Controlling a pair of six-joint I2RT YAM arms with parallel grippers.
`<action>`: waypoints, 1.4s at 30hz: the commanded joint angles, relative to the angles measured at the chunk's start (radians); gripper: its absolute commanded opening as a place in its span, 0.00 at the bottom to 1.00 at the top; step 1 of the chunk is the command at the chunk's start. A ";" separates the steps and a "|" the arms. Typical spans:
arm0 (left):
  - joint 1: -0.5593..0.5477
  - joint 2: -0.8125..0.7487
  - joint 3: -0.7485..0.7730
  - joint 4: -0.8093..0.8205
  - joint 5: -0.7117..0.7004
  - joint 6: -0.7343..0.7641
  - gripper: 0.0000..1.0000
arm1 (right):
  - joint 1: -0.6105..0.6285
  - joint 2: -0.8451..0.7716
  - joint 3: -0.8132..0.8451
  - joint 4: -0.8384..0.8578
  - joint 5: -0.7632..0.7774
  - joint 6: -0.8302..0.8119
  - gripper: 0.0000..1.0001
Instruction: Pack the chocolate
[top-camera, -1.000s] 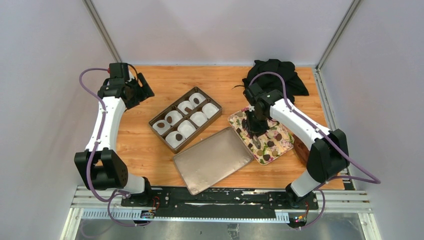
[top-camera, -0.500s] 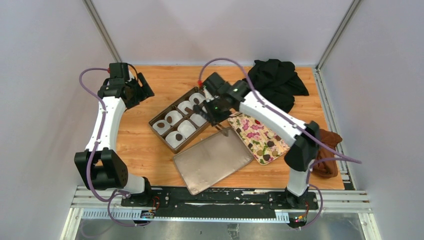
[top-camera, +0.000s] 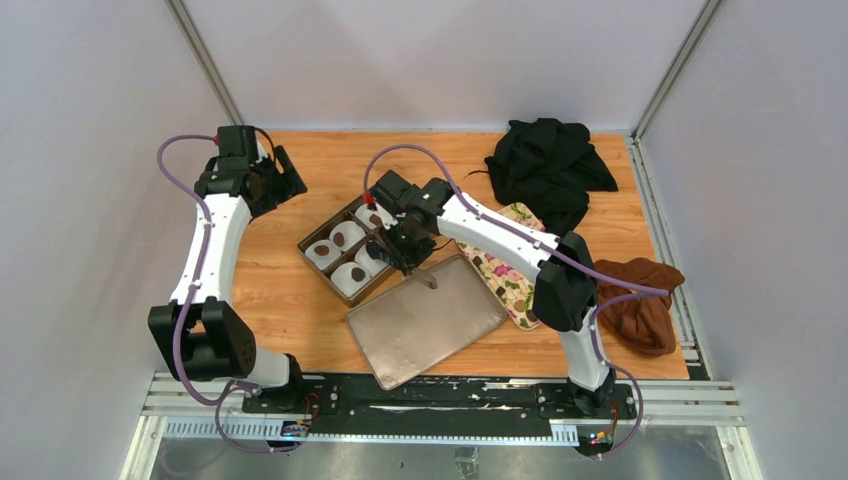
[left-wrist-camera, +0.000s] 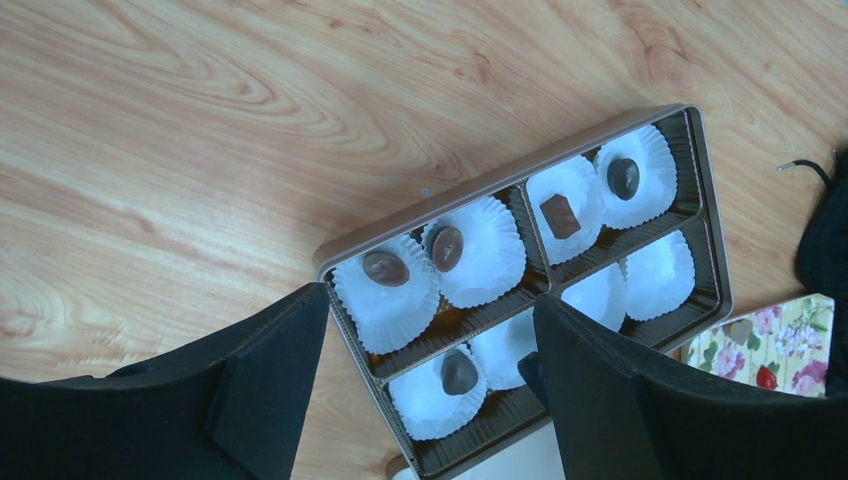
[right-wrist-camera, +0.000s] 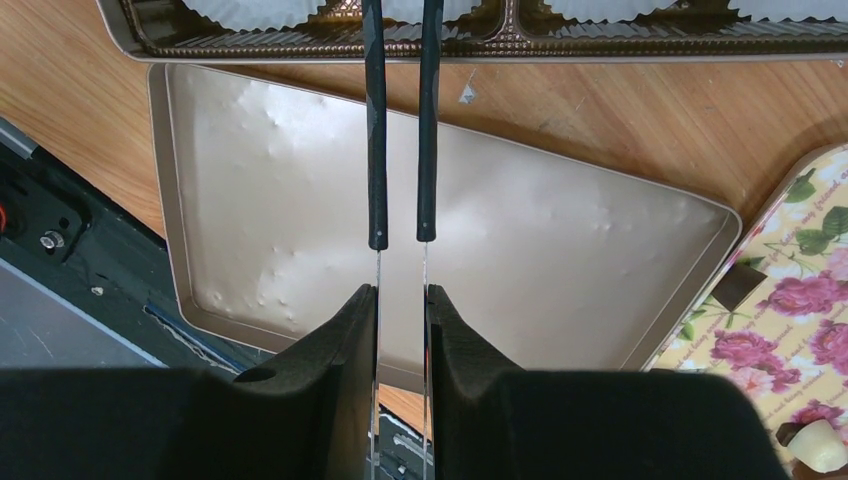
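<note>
My right pincer (right-wrist-camera: 400, 300) is clamped narrow on tweezers (right-wrist-camera: 375, 150) whose tips reach over the box (left-wrist-camera: 700, 190); I cannot tell if they carry anything. My left pincer (left-wrist-camera: 428, 330) hangs wide, apart from the box. Five chocolates (left-wrist-camera: 447, 247) sit in the box's paper cups, and at least one more lies on the floral tray (right-wrist-camera: 800, 300).

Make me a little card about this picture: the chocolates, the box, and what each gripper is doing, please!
Box: brown, open, with eight white paper cups
Chocolates: five seen sitting in cups
Right gripper: shut on tongs, whose tips reach over the box
Left gripper: open, holding nothing
Lid: gold, lying flat beside the box
Flowery tray: right of the lid
</note>
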 joint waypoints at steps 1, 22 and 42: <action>0.007 -0.026 -0.005 -0.009 -0.014 0.015 0.80 | 0.008 0.014 0.012 -0.008 -0.009 -0.010 0.24; 0.008 -0.036 -0.008 -0.010 -0.016 0.007 0.80 | -0.045 -0.152 -0.002 -0.016 0.121 -0.007 0.26; 0.008 -0.007 0.002 -0.001 0.023 -0.007 0.80 | -0.463 -0.457 -0.574 0.035 0.174 -0.048 0.34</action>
